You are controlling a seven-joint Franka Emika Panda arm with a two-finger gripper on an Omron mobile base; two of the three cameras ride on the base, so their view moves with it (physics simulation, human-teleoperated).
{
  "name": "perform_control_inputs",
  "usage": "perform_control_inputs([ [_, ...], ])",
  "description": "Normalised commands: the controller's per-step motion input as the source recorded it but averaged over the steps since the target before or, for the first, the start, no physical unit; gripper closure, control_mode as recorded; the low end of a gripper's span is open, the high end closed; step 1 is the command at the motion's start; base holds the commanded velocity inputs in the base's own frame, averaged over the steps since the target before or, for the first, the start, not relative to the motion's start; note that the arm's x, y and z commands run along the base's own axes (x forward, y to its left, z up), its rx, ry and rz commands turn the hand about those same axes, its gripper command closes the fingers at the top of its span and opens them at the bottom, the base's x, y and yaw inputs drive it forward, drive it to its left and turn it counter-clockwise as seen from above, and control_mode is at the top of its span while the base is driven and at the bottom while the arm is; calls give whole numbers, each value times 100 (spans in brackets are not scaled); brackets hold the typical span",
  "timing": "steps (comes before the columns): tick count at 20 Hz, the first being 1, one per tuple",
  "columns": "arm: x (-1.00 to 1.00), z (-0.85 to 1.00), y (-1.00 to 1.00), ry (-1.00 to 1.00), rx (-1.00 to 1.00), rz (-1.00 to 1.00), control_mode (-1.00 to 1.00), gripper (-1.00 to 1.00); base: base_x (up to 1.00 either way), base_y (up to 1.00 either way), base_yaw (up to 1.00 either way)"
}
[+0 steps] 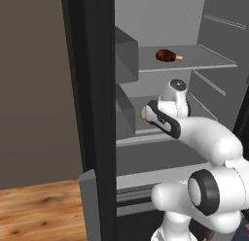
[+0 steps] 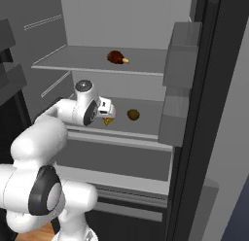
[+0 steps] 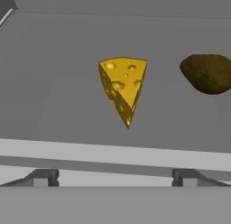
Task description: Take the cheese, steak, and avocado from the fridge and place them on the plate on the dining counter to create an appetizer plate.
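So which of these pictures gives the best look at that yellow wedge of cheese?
The hand view: the cheese lies whole and close on the fridge shelf, beside the avocado. In the right base view it is a small yellow tip below the open gripper. In the left base view the arm covers that spot.

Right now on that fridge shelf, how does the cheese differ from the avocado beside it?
The cheese is a yellow wedge with hole marks, tapering to a point; the avocado is a dark olive-brown rounded lump. The cheese sits centred ahead of the open end effector, while the avocado lies off to one side, apart from it. Both rest untouched on the same grey shelf and look similar in size.
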Motion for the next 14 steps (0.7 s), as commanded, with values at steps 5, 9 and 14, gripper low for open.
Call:
perform_control_inputs([
  [5, 38, -28, -1, 2, 2, 0, -100, -100, 0, 0, 0],
  [9, 41, -26, 0, 3, 1, 0, -100, -100, 0, 0, 0],
  [14, 39, -25, 0, 1, 0, 0, -100, -100, 0, 0, 0],
])
